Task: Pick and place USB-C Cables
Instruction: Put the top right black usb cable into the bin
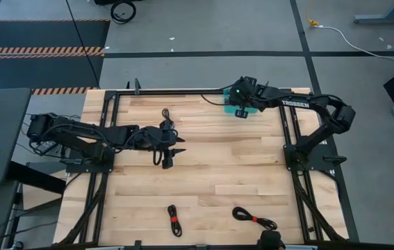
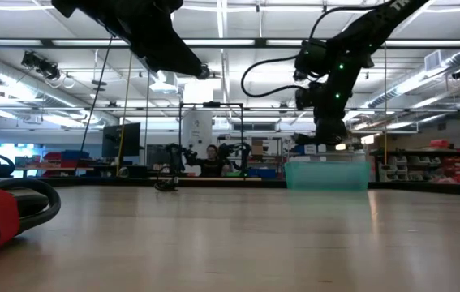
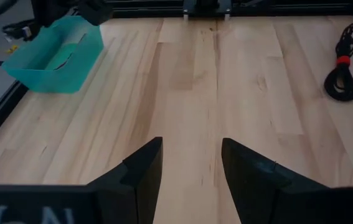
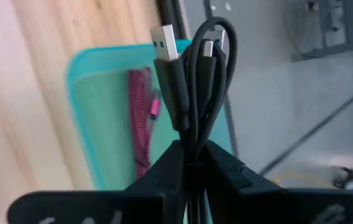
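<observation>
Pinching a black looped USB-C cable [image 4: 196, 81] between pressed fingers: right end effector [image 4: 192, 163], hovering directly above the teal plastic bin [image 4: 104, 118], evidently for release; one maroon-pink braided cable [image 4: 142, 115] already lying inside. Idling mid-counter with fingers spread and empty: left end effector [image 3: 192, 168]. Remaining on the wooden counter [image 1: 217, 167]: three black coiled bundles [image 1: 174, 220].

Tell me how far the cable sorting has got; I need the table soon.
Done: one pink cable lies in the teal bin. In hand: the right tool holds a black cable above that bin. Left: three bundles on the table, one by the open left tool, two at the near edge.
</observation>
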Controlling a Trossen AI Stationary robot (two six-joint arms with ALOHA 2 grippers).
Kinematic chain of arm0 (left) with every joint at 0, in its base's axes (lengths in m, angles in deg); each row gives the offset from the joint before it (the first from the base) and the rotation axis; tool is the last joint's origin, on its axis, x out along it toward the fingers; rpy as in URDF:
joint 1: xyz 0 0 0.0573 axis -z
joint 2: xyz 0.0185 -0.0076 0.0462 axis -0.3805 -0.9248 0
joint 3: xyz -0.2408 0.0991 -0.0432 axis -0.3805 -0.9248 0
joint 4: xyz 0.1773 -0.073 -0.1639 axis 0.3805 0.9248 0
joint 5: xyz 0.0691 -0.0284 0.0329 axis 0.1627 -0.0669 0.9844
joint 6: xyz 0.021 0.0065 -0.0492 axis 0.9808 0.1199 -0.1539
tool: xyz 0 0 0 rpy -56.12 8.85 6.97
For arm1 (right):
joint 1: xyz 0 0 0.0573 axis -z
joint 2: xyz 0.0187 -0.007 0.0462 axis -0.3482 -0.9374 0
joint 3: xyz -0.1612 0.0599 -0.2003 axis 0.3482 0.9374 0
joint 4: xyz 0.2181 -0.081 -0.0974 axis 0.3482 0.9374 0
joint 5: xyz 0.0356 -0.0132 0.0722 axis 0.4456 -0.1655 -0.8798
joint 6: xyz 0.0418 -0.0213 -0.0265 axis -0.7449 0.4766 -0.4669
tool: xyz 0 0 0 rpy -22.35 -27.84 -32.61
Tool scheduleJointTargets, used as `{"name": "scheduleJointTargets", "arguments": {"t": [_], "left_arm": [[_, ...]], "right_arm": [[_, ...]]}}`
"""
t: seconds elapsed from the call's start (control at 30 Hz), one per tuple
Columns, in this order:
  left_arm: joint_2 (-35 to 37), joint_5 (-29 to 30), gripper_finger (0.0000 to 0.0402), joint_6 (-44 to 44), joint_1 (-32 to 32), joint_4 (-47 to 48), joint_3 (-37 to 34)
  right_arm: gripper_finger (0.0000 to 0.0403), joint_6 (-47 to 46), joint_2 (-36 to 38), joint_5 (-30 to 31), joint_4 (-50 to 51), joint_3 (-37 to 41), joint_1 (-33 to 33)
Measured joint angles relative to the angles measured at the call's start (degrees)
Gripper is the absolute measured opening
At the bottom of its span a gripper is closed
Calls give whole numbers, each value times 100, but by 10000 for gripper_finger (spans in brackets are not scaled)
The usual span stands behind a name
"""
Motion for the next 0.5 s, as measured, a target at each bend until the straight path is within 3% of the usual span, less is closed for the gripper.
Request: {"name": "scheduleJointTargets", "arguments": {"t": [0.3, 0.5], "left_arm": [[0, 2, 172, -49, -75, -49, 2], [-54, 3, 172, -219, 9, -33, 4]], "right_arm": [[53, -167, 0, -68, 15, 0, -20], [87, -140, 7, -69, 39, 0, -144]]}}
